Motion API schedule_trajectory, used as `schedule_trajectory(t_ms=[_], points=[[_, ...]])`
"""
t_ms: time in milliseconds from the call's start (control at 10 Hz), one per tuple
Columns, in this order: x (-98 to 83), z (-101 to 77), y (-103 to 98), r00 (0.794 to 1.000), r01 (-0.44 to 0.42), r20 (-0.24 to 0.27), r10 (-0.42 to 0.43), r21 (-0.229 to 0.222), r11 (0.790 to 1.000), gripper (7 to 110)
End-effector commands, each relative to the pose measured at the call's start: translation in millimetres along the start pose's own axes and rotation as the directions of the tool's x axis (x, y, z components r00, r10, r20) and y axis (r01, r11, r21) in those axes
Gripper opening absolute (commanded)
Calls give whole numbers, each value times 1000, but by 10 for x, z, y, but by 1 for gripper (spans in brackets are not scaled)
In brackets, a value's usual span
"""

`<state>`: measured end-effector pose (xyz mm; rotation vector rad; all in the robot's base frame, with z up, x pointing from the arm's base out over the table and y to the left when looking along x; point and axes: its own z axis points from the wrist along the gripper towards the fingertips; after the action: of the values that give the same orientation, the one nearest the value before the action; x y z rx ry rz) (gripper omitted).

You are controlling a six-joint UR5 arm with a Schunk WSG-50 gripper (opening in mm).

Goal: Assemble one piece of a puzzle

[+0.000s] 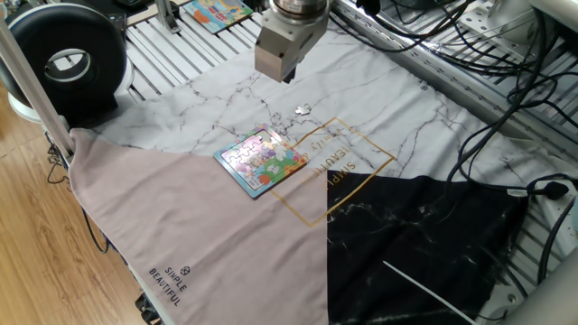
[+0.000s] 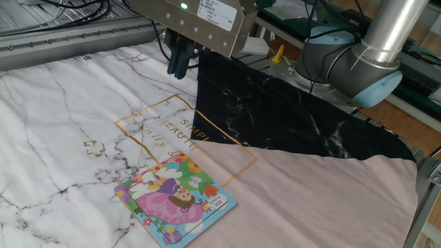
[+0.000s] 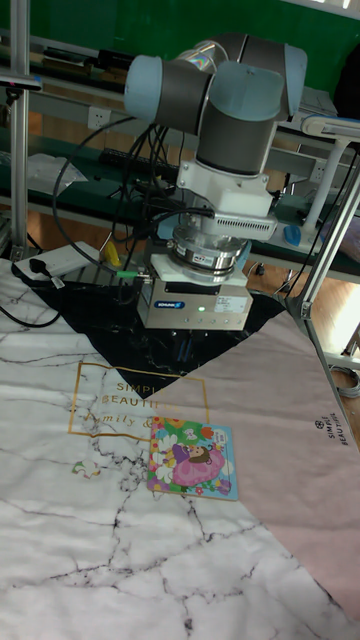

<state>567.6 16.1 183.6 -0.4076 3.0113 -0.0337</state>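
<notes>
A tiny pale piece [image 1: 302,110] lies loose on marble-print cloth [image 1: 379,99], centre of one fixed view, apart from the puzzle [image 1: 262,162].

The blue-rimmed square board lies flat at centre frame, its pink-and-green cartoon picture facing up. The gripper [image 2: 178,63] hangs above the cloth at upper centre, fingers close together and holding nothing. Black and dusty-pink panels adjoin the marble print; cables crowd the upper right.
</notes>
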Motion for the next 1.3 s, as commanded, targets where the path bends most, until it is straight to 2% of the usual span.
schedule_trajectory(t_ms=[0,100,200,400,600,700,800,900,1000,1100,1200], points=[[105,-2,95,996,-84,-44,83,-30,996,7],[285,-15,29,988,-107,-113,107,5,994,7],[343,-22,57,981,-140,-138,138,1,990,7],[322,-20,79,982,-138,-130,135,-9,990,7],[380,-34,195,978,-145,-160,135,-51,988,7],[418,-42,213,977,-134,-176,122,-58,989,7],[332,-26,173,985,-110,-138,102,-50,993,7],[286,0,121,993,-40,-117,34,-51,998,7],[249,154,-34,994,-10,-112,2,-73,997,7],[287,368,-379,990,46,-128,-50,-32,998,7],[309,606,-571,989,73,-129,-78,-41,997,7]])
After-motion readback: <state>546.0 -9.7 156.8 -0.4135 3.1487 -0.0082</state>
